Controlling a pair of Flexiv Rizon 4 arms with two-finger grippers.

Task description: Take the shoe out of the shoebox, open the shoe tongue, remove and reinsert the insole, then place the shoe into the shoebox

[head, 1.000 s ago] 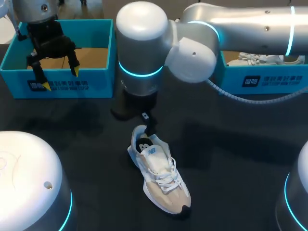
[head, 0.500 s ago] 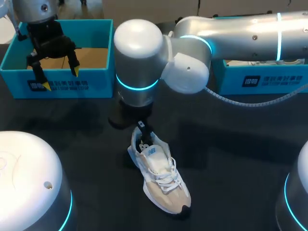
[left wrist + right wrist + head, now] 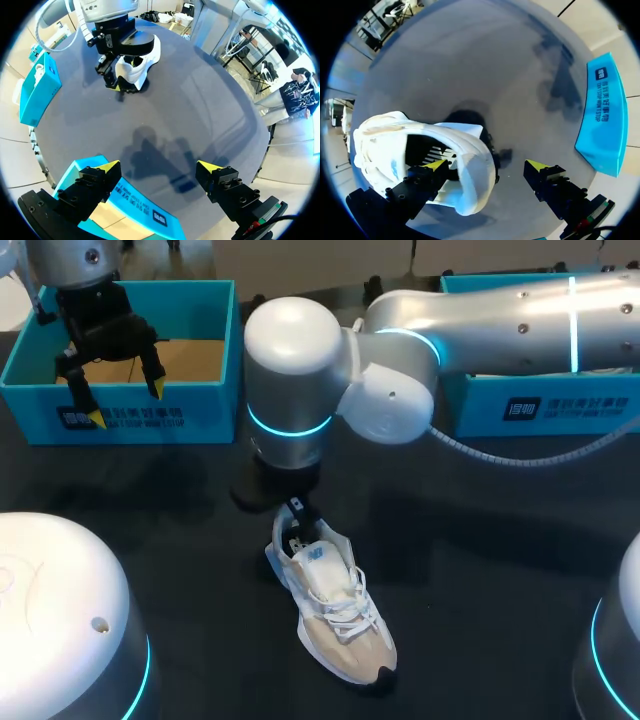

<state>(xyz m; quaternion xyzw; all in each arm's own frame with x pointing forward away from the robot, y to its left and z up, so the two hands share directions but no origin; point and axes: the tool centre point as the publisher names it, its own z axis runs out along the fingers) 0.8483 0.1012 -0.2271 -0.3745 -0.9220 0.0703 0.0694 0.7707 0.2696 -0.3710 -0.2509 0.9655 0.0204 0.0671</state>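
On dark matte table [image 3: 500, 580], rounded laced shoe [image 3: 335, 615]

shoe [image 3: 335, 625]: I saw soft white and beige cloth, woven laces | table [image 3: 480, 570]: looked matt, dark, smooth | shoebox [image 3: 205, 410]: smooth blue card, plain brown inside | right arm [image 3: 500, 315]: glossy silver shell | left gripper [image 3: 127, 403]: matt black, yellow tips
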